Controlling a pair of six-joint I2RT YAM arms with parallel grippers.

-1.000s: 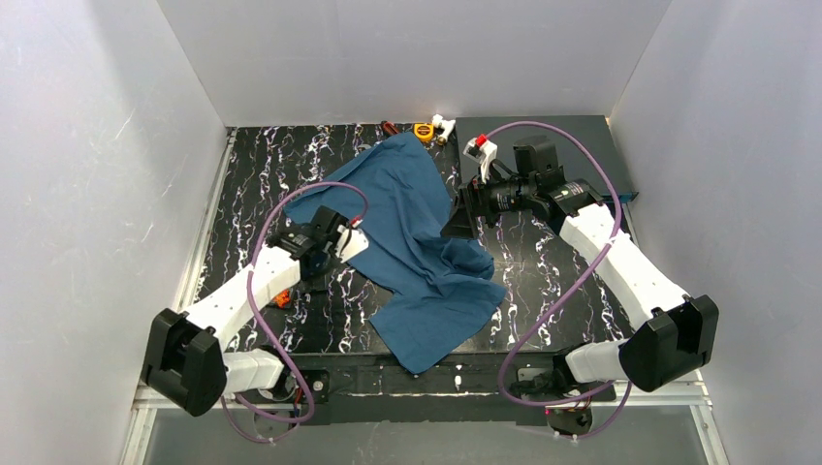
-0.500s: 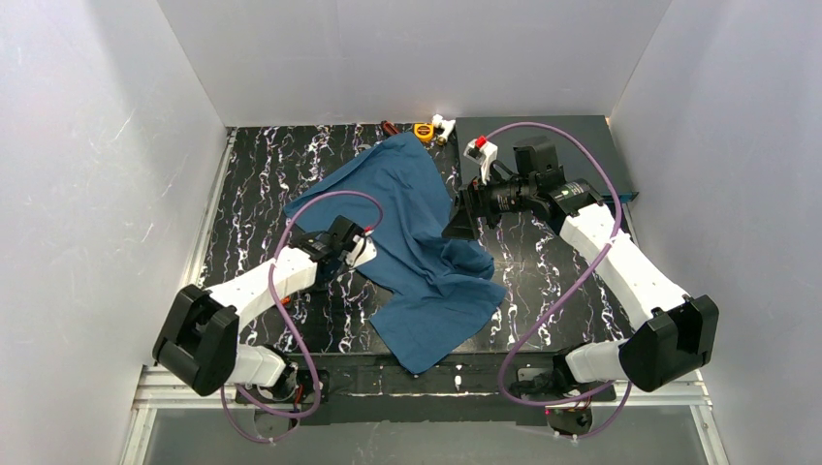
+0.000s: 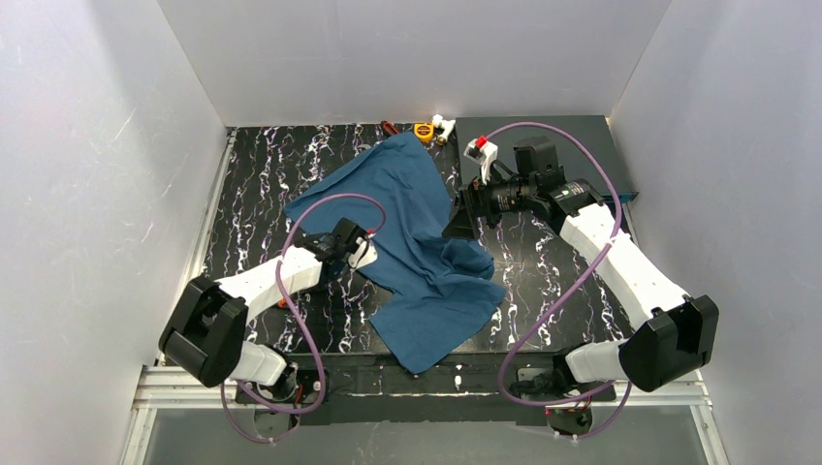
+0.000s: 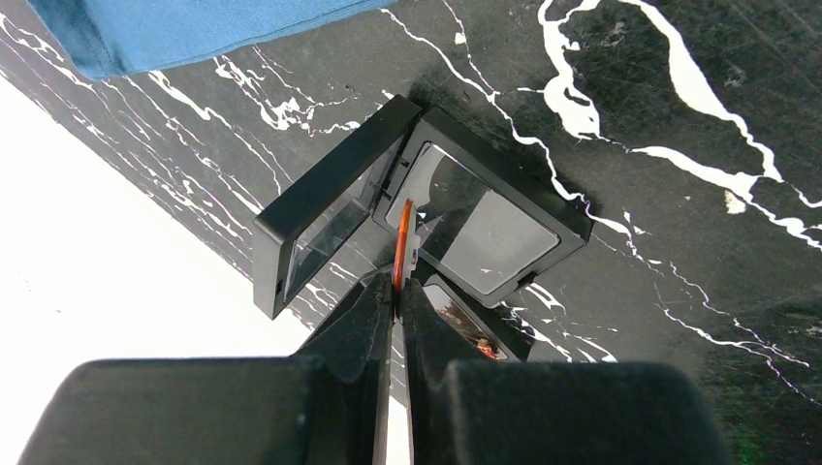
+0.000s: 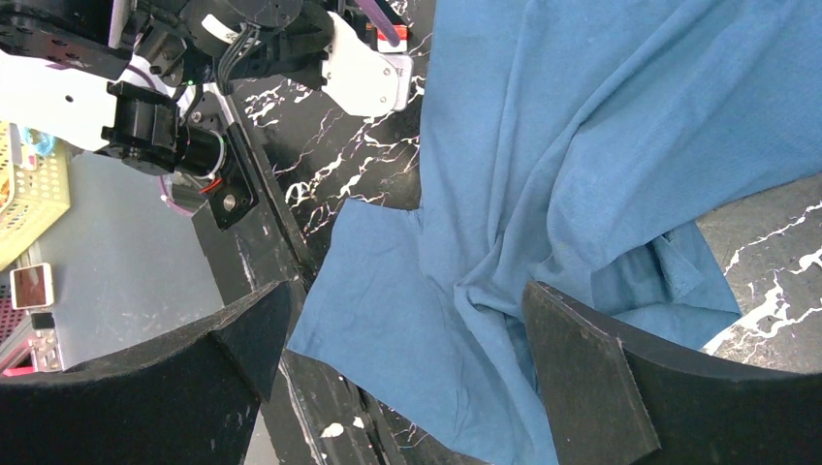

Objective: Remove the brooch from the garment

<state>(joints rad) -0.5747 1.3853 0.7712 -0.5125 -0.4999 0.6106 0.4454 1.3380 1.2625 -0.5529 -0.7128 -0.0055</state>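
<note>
— Black marbled worktop with white veins, and pale walls round it. What lies on it?
— One big teal shirt, rumpled and lying slantwise. I place everything else from that.
— Where is the brooch?
— Off the cloth. The brooch is a thin orange piece seen edge-on, just beside the shirt's left edge, with bare worktop between the two.
— Is it held?
— Yes. The left jaws are pressed together on it, pinching its lower part, at the end of the left arm.
— What is under it?
— A small black case with clear panes lies open, also left of the shirt and clear of the cloth. The brooch stands upright over the hinge. Whether it touches the case I cannot tell.
— And the other side?
— The right arm reaches in from the shirt's right. The right jaws are spread wide, gripping nothing, above the shirt's right edge. From that wrist, folds of cloth show between them.
— Anything else?
— Beyond the shirt's far end sit a yellow bit and a white bit, too small to name.
</note>
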